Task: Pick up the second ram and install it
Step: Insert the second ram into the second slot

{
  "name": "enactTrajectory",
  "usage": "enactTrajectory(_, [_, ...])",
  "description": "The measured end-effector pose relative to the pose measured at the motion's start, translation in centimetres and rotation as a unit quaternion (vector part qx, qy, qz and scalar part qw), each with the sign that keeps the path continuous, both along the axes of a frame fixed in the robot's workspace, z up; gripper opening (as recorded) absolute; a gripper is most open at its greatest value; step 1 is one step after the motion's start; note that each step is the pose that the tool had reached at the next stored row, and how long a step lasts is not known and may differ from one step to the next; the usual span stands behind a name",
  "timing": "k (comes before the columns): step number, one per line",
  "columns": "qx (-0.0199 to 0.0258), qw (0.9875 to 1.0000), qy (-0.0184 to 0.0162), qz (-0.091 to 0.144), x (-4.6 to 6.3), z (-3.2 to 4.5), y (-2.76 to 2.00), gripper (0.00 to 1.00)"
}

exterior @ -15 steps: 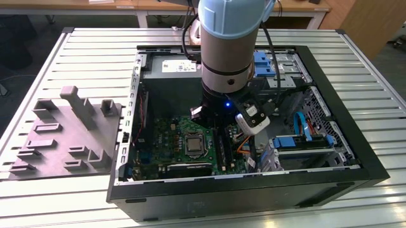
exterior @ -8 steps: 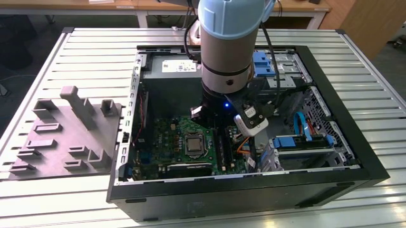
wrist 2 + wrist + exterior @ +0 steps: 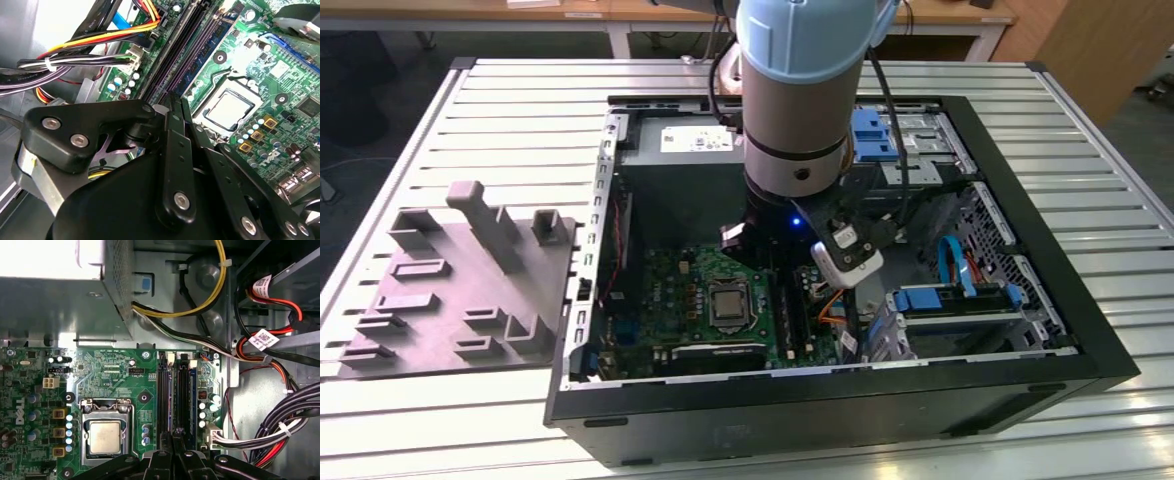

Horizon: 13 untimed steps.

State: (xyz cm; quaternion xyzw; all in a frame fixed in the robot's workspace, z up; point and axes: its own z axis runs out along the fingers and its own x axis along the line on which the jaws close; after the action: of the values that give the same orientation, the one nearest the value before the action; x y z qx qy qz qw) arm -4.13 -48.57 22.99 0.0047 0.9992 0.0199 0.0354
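Observation:
The second ram is a thin blue stick with a dark top edge. It stands on edge along the black socket strips of the green motherboard. In both wrist views my gripper is shut on its top edge, black fingertips pinched together over the strip. The blue side of the ram runs away from my gripper. In the exterior view my arm reaches down into the open computer case, hiding the stick and the fingers.
The metal processor socket sits beside the strips. Bundled cables crowd the other side, under the drive bay. The power supply box fills the case's far end. A gray holder block lies on the slatted table at the exterior view's left.

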Motion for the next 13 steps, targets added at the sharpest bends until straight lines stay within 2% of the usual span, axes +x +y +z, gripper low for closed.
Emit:
enactTrajectory(1, [0.0049, 1.0000, 0.0000, 0.000, 0.00, -0.01, 0.00, 0.12])
enactTrajectory(2, [0.0072, 1.0000, 0.0001, 0.000, -0.01, 0.00, 0.00, 0.12])
enactTrajectory(13, [0.0065, 1.0000, 0.0000, -0.004, 0.06, -0.07, -0.04, 0.12])
